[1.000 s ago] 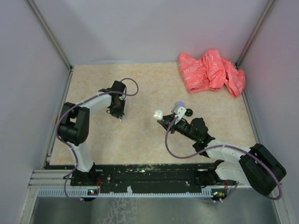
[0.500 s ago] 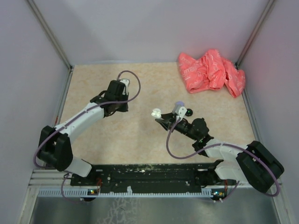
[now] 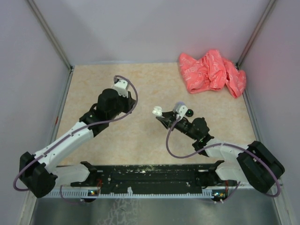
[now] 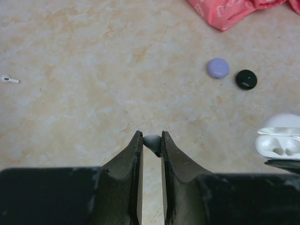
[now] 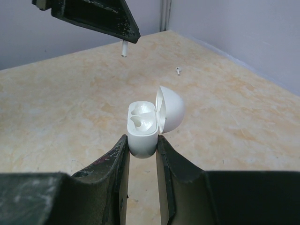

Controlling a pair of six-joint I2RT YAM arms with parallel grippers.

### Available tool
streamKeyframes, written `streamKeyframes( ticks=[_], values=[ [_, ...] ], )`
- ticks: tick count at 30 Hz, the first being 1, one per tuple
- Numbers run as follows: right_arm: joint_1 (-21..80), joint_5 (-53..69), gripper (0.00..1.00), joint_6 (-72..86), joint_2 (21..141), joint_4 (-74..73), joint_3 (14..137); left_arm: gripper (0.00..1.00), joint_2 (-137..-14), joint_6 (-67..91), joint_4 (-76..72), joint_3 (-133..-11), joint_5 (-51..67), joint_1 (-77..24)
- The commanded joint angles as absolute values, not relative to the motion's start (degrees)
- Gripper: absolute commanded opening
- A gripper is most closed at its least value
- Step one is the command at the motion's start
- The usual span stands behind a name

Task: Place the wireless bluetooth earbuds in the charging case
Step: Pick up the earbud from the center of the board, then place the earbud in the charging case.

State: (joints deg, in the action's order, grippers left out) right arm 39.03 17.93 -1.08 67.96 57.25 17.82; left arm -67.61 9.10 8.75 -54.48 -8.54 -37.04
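My left gripper (image 4: 150,140) is shut on a white earbud (image 4: 152,142) and holds it above the table; in the right wrist view the earbud's stem (image 5: 124,48) hangs below that gripper (image 5: 93,18). My right gripper (image 5: 142,140) is shut on the white charging case (image 5: 145,124), whose lid is open and whose two sockets are empty. The case (image 3: 158,111) is right of my left gripper (image 3: 126,107), and it also shows in the left wrist view (image 4: 281,140). A second white earbud (image 4: 9,79) lies on the table, also in the right wrist view (image 5: 178,71).
A round lavender disc (image 4: 218,68) and a round black disc (image 4: 246,79) lie on the table beyond the case, near the right wrist (image 3: 188,112). A crumpled pink cloth (image 3: 213,70) lies at the back right. Grey walls enclose the table.
The left arm has risen well above the table and its wrist has shifted and turned towards the case. The right gripper with the case has barely moved.
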Motion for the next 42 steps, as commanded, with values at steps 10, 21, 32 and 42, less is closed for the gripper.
streamKeyframes(
  ticks=[10,21,32,42],
  values=[
    [39.6,16.4,0.0,-0.9,72.4,69.7,21.3,0.17,-60.4,2.6,-10.1,-48.0,-9.8,-47.0],
    [39.6,18.0,0.0,-0.6,73.0,72.1,20.9,0.17,-63.5,-0.9,-16.9,-47.5,-10.9,-52.3],
    [39.6,18.4,0.0,0.4,71.9,74.2,20.3,0.17,-66.6,-1.8,-19.8,-47.2,-10.9,-54.3],
    [39.6,18.0,0.0,0.3,70.9,74.6,19.9,0.17,-67.9,-3.4,-19.4,-47.6,-11.3,-54.9]
  ],
)
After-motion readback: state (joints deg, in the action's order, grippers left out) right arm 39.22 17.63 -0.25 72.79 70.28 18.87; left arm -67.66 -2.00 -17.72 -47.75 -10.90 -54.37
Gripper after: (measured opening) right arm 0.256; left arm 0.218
